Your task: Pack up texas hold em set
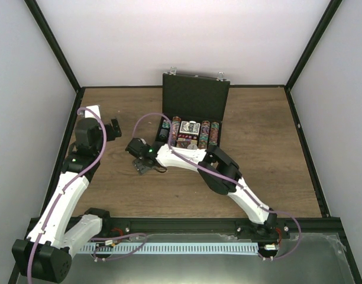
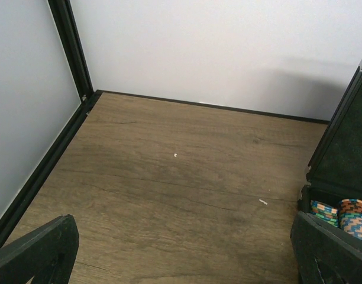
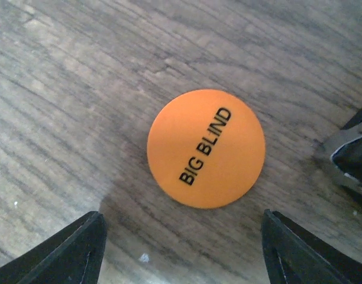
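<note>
The black case (image 1: pixel 196 94) stands open at the back centre, lid upright, holding rows of multicoloured chips (image 1: pixel 213 134) and a black-and-white card deck (image 1: pixel 190 128). An orange disc (image 3: pixel 206 148) printed BIG BLIND lies flat on the wood. My right gripper (image 3: pixel 181 220) hovers just short of it, open, both fingertips clear of the disc; from above the gripper (image 1: pixel 143 161) is left of the case's front. Further left, my left gripper (image 2: pixel 182 228) is open over bare wood, with the case's side and some chips (image 2: pixel 346 214) at its right.
A black piece with a silver edge (image 3: pixel 351 155) pokes in at the right of the right wrist view. Dark frame rails (image 1: pixel 76 112) and white walls bound the wooden table (image 1: pixel 270 154). Small white specks (image 2: pixel 175 155) lie on the wood.
</note>
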Tool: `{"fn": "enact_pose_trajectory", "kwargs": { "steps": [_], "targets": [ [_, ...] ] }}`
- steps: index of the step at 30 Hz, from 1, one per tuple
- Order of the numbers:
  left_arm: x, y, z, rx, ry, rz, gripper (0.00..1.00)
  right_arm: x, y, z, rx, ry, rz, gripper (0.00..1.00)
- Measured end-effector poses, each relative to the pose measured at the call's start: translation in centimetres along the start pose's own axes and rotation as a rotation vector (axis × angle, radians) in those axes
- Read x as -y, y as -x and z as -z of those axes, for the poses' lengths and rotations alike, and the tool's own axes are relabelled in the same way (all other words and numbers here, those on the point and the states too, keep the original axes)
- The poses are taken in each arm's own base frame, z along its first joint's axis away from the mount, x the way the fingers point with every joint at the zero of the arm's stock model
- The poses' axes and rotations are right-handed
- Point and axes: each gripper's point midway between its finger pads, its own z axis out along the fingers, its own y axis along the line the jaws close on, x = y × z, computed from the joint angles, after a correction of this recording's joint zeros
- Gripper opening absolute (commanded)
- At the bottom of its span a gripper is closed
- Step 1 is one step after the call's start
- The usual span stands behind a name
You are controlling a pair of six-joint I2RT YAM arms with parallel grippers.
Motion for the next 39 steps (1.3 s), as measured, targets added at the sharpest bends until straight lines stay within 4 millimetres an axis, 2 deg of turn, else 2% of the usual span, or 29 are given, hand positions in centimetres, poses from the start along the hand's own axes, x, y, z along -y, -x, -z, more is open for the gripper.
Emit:
{"fn": "enact_pose_trajectory", "kwargs": {
  "steps": [13, 22, 30, 39],
  "targets": [
    [0.1, -0.1, -0.1, -0.005, -0.002, -0.002, 1.0, 1.2, 2.2, -1.2, 0.027, -0.007, -0.036, 0.71],
    [0.2, -0.2, -0.1, -0.006, -0.004, -0.003, 1.0, 1.0, 3.2, -1.8, 0.053, -0.013, -0.02, 0.68],
    [0.3, -0.2, -0.1, -0.007, -0.007, -0.004, 1.0, 0.9, 3.6, -2.0, 0.069, -0.012, -0.012, 0.58],
    [0.3, -0.2, -0.1, -0.007, -0.008, -0.005, 1.0, 1.1, 3.5, -1.9, 0.068, -0.005, -0.016, 0.52]
  ]
}}
